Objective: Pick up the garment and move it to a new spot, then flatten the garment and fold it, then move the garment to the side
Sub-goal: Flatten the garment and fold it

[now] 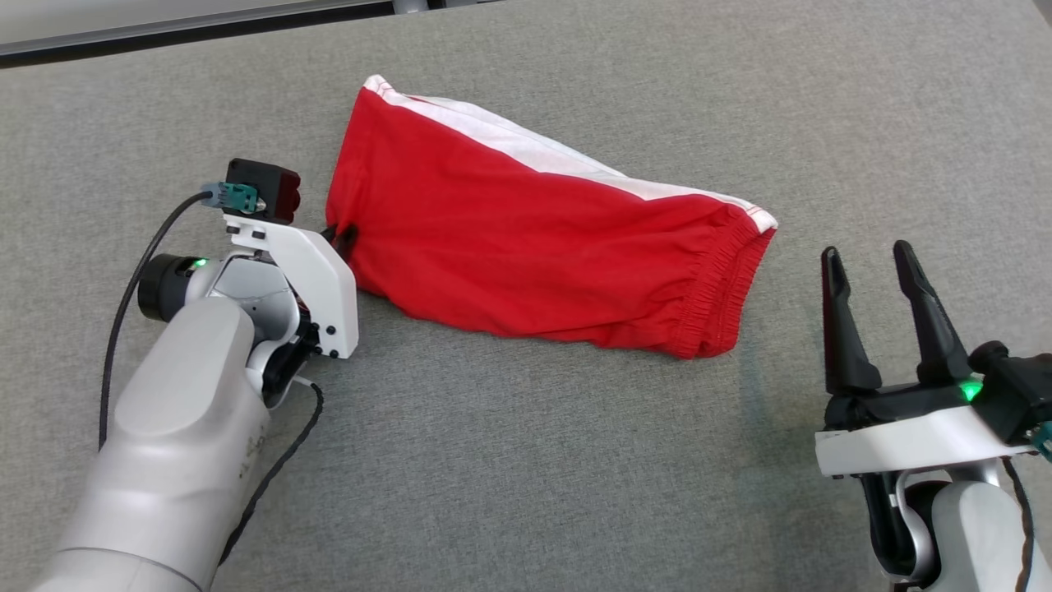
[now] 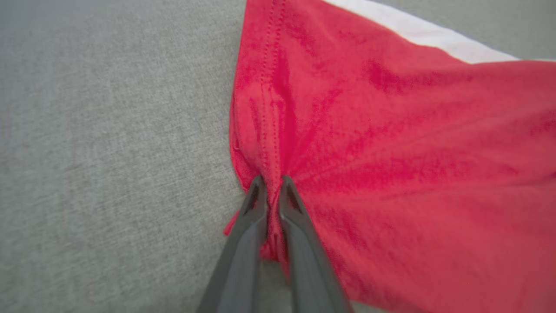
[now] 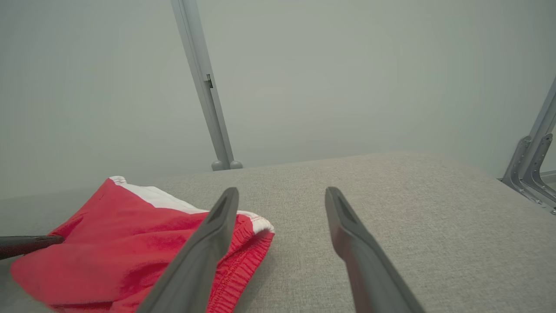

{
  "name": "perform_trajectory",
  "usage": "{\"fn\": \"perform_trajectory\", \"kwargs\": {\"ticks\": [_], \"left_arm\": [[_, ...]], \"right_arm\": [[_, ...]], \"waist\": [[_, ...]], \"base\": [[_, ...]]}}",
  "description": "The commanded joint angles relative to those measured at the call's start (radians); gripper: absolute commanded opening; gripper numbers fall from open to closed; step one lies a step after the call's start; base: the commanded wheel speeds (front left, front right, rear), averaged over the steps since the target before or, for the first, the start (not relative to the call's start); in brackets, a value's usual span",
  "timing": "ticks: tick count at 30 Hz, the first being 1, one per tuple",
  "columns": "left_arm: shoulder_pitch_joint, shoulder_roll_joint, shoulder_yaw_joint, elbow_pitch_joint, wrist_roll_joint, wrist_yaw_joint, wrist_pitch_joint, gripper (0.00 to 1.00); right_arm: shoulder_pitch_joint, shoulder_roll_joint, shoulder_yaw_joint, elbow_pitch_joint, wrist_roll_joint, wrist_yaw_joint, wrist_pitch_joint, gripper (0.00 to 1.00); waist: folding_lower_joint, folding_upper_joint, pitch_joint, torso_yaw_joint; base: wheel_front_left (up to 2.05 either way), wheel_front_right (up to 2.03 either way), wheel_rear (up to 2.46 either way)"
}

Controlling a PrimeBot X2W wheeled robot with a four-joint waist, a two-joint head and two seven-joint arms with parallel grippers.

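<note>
The garment [image 1: 526, 238] is a pair of red shorts with a white side stripe, lying on the grey table [image 1: 526, 460], waistband toward the right. My left gripper [image 1: 341, 237] sits at its left hem edge, mostly hidden under the wrist. In the left wrist view the left gripper [image 2: 271, 182] is shut on a pinched ridge of the garment [image 2: 391, 165] at the stitched hem. My right gripper [image 1: 867, 259] stands open to the right of the waistband, apart from it. In the right wrist view the right gripper [image 3: 282, 193] is open above bare cloth, the garment [image 3: 130, 248] at its left.
The table's far edge [image 1: 197, 29] runs along the top left. A metal post [image 3: 204, 87] rises behind the table, and a metal bracket [image 3: 532, 169] stands at its right side. Bare grey surface [image 1: 575, 477] stretches in front of the garment.
</note>
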Motion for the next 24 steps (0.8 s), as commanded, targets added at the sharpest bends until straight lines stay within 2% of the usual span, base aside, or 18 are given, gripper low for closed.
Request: {"fn": "perform_trajectory", "kwargs": {"ticks": [1,5,11,22,23,24], "left_arm": [[0.056,-0.003,-0.008,0.024,-0.008,-0.001,0.004,0.00],[0.104,-0.008,0.020,-0.010,-0.031,0.015,-0.063,0.00],[0.289,-0.008,0.056,-0.134,-0.079,0.052,-0.144,0.00],[0.540,-0.007,0.092,-0.424,-0.142,0.149,-0.127,0.00],[0.548,-0.009,0.098,-0.445,-0.144,0.157,-0.134,0.43],[0.555,-0.005,0.097,-0.463,-0.138,0.163,-0.137,1.00]], "right_arm": [[0.006,-0.002,-0.010,-0.005,-0.002,-0.002,-0.006,1.00],[0.022,-0.002,-0.028,-0.017,-0.008,-0.002,0.008,1.00],[0.059,-0.002,-0.040,-0.038,-0.006,-0.002,0.038,1.00],[0.125,-0.002,-0.068,-0.089,-0.020,-0.002,0.091,1.00],[0.128,-0.002,-0.071,-0.093,-0.020,-0.002,0.096,1.00],[0.131,-0.002,-0.072,-0.097,-0.020,-0.002,0.099,1.00]], "waist": [[0.0000,0.0000,-0.004,0.011],[0.0000,0.0000,-0.022,0.042],[0.0000,0.0000,-0.082,0.104],[0.0000,0.0000,-0.126,0.174],[0.0000,0.0000,-0.128,0.175],[0.0000,0.0000,-0.129,0.175]], "base": [[0.00,0.00,0.00],[0.00,0.00,0.00],[0.00,0.00,0.00],[0.00,0.00,0.00],[0.00,0.00,0.00],[0.00,0.00,0.00]]}}
